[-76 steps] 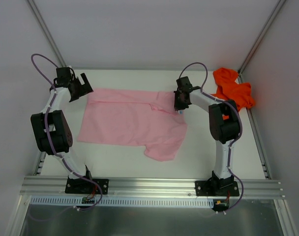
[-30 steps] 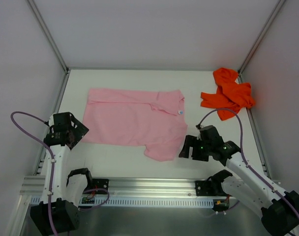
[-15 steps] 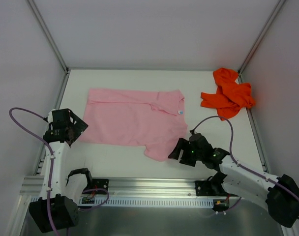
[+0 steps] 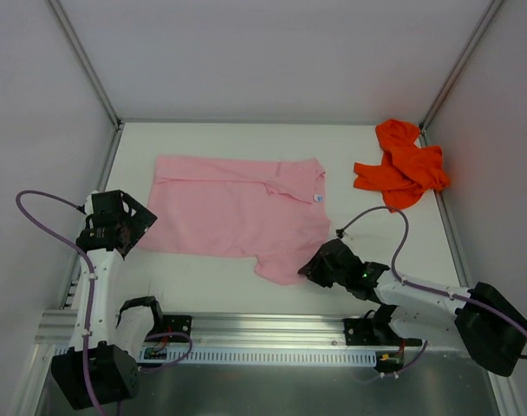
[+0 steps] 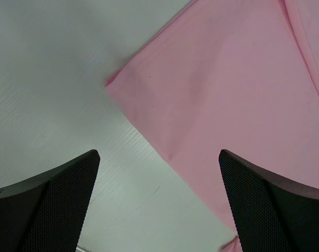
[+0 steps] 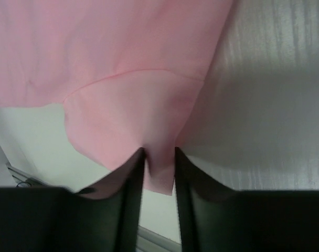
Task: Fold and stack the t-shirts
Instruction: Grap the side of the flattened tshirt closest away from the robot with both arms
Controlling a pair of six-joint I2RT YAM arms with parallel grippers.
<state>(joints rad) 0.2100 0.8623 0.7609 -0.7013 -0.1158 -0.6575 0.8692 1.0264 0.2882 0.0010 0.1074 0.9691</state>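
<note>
I have the pink t-shirt (image 4: 233,208) lying spread out on the tabletop (image 4: 246,139), turned sideways with its neck toward the right and one sleeve sticking out toward the near edge. Along its far edge there is a crease that may be the other sleeve turned in, but I cannot say that for certain.

My right pincer (image 6: 159,157) is down low at that near sleeve. In its wrist view the two fingers stand close together with the pink hem running between them, so I read it as still closing on the sleeve edge of the pink t-shirt. From overhead the right pincer (image 4: 311,267) sits right at the sleeve's outer tip.

My left pincer (image 5: 158,157) is released, with its fingers spread wide and nothing between them. It hangs over bare tabletop just beside the near-left corner of the pink t-shirt, not touching the cloth as far as I can tell.

The orange t-shirt (image 4: 404,165) lies crumpled in the far right corner, well apart from the pink one.

By my judgement the job is at an early stage. The pink t-shirt is laid flat and its folding is only starting. Left to do are the remaining pink folds, all the folding of the orange t-shirt, and the stacking.
</note>
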